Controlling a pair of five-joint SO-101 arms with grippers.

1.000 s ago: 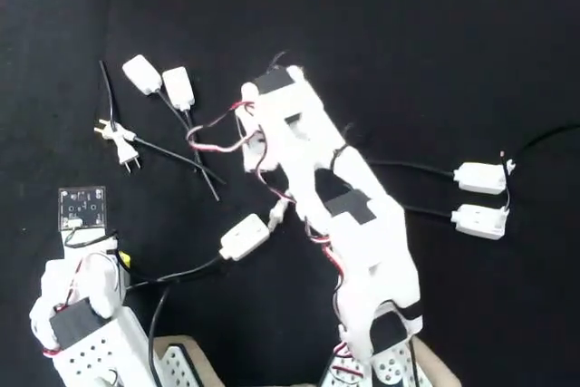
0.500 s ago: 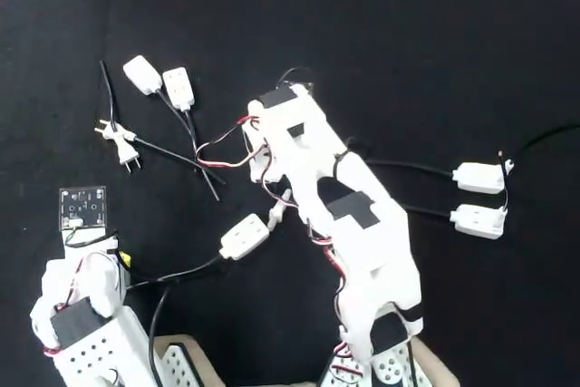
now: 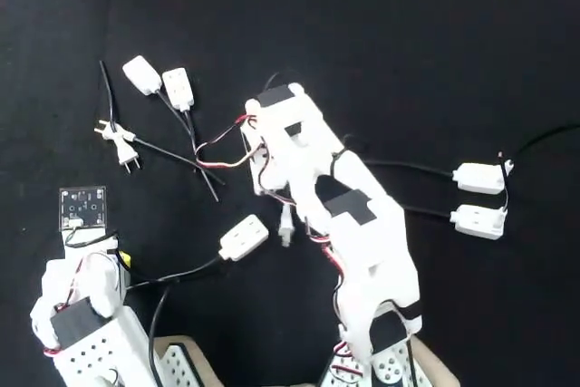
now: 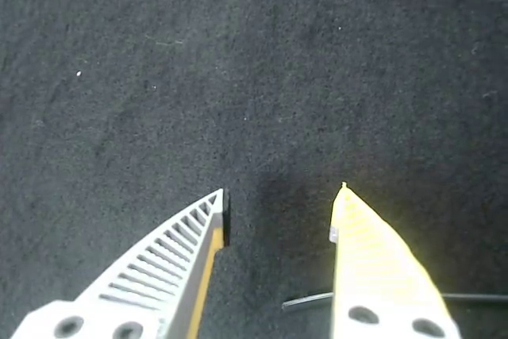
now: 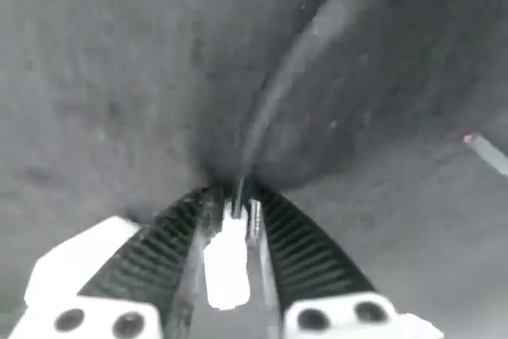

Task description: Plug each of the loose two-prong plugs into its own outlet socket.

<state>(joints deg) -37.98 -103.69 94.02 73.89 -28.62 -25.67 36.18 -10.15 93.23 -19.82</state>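
Logging status left to right across the high view.

Left pincer (image 4: 282,190): spread, nothing between the fingers, hanging over bare worktop (image 3: 435,61). A thin black cable (image 4: 305,301) runs beside one finger.

Loose plugs (image 3: 118,140): two lie crossed at the left of the worktop, prongs bare, black leads trailing off. Not plugged in.

Outer socket (image 3: 142,73) and inner socket (image 3: 178,87): white, side by side just beyond the loose plugs, each on its own lead. Both look vacant.

Middle socket (image 3: 244,236): white block near the centre, lead running back toward the left arm. Nothing in it.

Held plug (image 3: 285,222): small, white, narrow. Right pincer (image 5: 234,192) is pressed together on its lead, close to the body. It hangs just beside the middle socket, with a clear gap between them. I cannot settle which way the prongs face.

Upper right unit (image 3: 480,178) and lower right unit (image 3: 478,220): white blocks close together at the right, leads running in. I judge them already mated, though the joints are too small to confirm.

Tally, my judgement: two likely done, one plug in hand, two untouched.
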